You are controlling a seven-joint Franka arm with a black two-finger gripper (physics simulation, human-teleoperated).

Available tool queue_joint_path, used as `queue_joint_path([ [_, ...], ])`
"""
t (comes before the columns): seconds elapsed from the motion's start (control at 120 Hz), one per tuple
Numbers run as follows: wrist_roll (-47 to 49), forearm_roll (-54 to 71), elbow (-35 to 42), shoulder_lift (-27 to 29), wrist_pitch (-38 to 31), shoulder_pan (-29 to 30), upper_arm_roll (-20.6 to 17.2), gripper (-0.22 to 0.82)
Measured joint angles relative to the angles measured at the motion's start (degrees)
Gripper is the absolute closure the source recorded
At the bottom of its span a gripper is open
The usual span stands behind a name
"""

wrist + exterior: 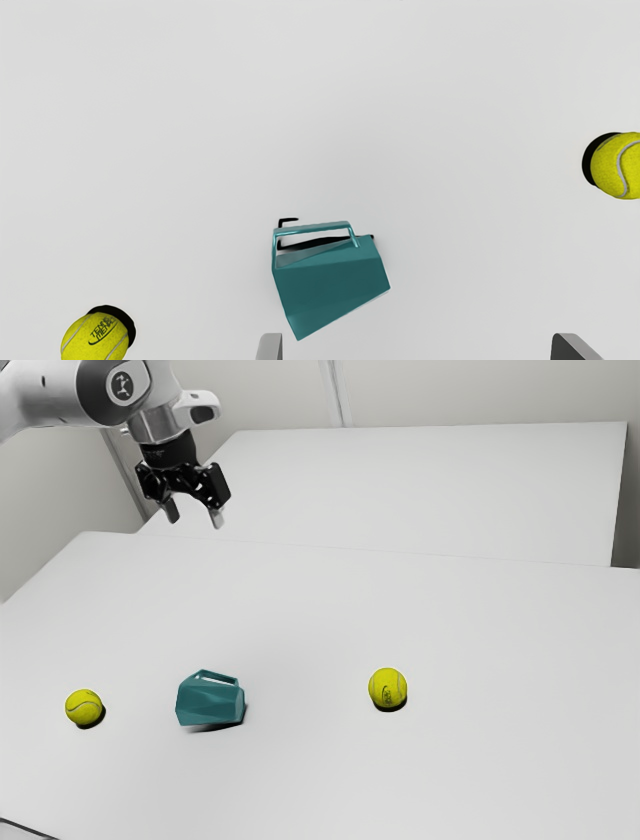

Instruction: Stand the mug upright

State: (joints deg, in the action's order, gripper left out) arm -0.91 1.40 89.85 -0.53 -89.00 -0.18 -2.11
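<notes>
Black fingers [216,518] hanging released and spread apart, hovering high above a white table [300,785], a teal mug [210,705] lying on its side there, resting between two yellow tennis balls, one [84,708] sitting nearer, the other [388,687] sitting farther off.

1. Teal, faceted mug with a smooth, glossy surface [208,702]: one plain colour, lighter and darker from facet to facet; its angular handle [312,228] is the same teal.
2. Two round, bright yellow, felt-covered tennis balls [84,707] [388,687]: in the wrist view, one bears black lettering and pale seams, the other a pale grey curving seam.
3. Flat, smooth, off-white table [300,615]: unpatterned.
4. Rounded, smooth, white-and-grey arm [52,398]: dark grey round badge [122,385] with a pale emblem.
5. Black, angular, hard-surfaced gripper [194,516]: grey fingertips.
</notes>
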Motion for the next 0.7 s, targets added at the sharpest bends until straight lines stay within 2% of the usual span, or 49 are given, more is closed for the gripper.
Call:
queue_joint_path([
  [0.133,0.04,-0.03,0.28,0.24,-0.3,-0.17,0.0,0.02],
  [0.333,0.11,0.0,4.97,3.45,-0.51,-0.26,0.23,0.02],
  [0.558,0.04,-0.79,15.05,7.36,-3.55,5.12,0.81,0.02],
  [0.7,-0.1,-3.45,22.87,10.6,-7.94,7.04,2.74,0.02],
])
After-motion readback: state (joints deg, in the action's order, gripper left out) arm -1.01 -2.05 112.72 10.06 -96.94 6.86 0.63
